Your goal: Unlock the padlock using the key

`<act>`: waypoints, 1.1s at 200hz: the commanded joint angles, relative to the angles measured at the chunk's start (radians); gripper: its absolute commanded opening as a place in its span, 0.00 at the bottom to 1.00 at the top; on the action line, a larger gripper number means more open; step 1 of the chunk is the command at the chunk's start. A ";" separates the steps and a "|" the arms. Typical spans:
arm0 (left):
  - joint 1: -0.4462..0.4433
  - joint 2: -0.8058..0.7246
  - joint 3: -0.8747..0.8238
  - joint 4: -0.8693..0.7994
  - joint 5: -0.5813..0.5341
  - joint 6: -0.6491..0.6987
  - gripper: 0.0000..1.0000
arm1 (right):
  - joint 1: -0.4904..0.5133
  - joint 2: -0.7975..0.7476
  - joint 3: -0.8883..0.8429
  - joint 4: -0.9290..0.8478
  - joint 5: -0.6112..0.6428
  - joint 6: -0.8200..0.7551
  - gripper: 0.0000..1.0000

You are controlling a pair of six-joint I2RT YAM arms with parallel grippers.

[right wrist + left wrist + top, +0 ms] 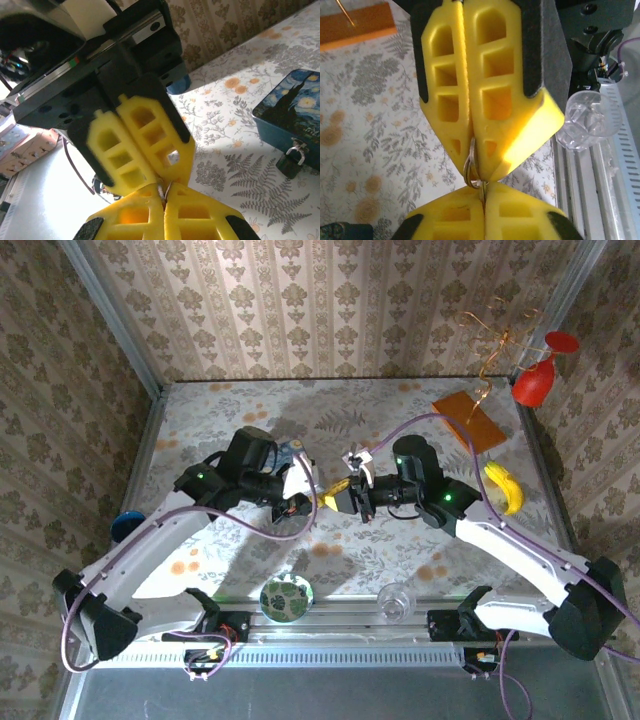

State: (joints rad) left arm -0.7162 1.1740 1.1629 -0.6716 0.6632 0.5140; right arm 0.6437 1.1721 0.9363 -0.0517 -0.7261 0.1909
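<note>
- The counter [400,405] wears a pale cloth printed with ferns and orange blossoms. Papered walls with a damask pattern close it in on the left, far and right sides.
- My two arms meet tip to tip over the middle of the counter.
- The left tool [484,202] has its yellow fingers pressed together on the key [481,187], a thin dark sliver with a small ring at its top.
- The right tool [164,200] is clamped on the same key from the other side. In the left wrist view the ring pokes out from its tips.
- The padlock [290,161] is down on the cloth against the side of a blue painted box [287,117], with its shackle up at the box's clasp. It is well apart from both tools.
- From above I see that box just past the left arm, near the counter's middle.
- At the far right corner stands a red goblet [535,383], with an orange pad [470,420] beside it carrying a loop of thin wire.
- A banana [505,488] lies near the right edge.
- Along the near edge runs a metal rail [340,625], and on it sit a green patterned dish [287,597] and a clear glass [397,600].
- A blue round thing [127,527] shows at the left edge. I cannot tell what it is.
</note>
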 commanded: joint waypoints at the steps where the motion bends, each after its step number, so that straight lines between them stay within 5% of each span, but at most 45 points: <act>1: 0.030 -0.058 -0.040 0.036 0.014 -0.042 0.29 | -0.007 -0.048 -0.019 0.008 0.105 0.035 0.00; 50: 0.069 -0.198 -0.199 0.473 -0.107 -0.428 0.66 | -0.040 -0.102 -0.114 0.218 0.273 0.322 0.00; 107: 0.118 -0.191 -0.428 1.068 -0.137 -1.011 0.84 | -0.064 -0.103 -0.189 0.509 0.315 0.580 0.00; 220: 0.116 -0.019 -0.464 1.609 0.065 -1.323 0.56 | -0.065 -0.034 -0.215 0.794 0.290 0.717 0.00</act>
State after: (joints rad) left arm -0.6006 1.1206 0.7002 0.7170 0.6361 -0.6956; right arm 0.5823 1.1320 0.7418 0.6209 -0.4221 0.8719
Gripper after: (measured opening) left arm 0.566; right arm 0.047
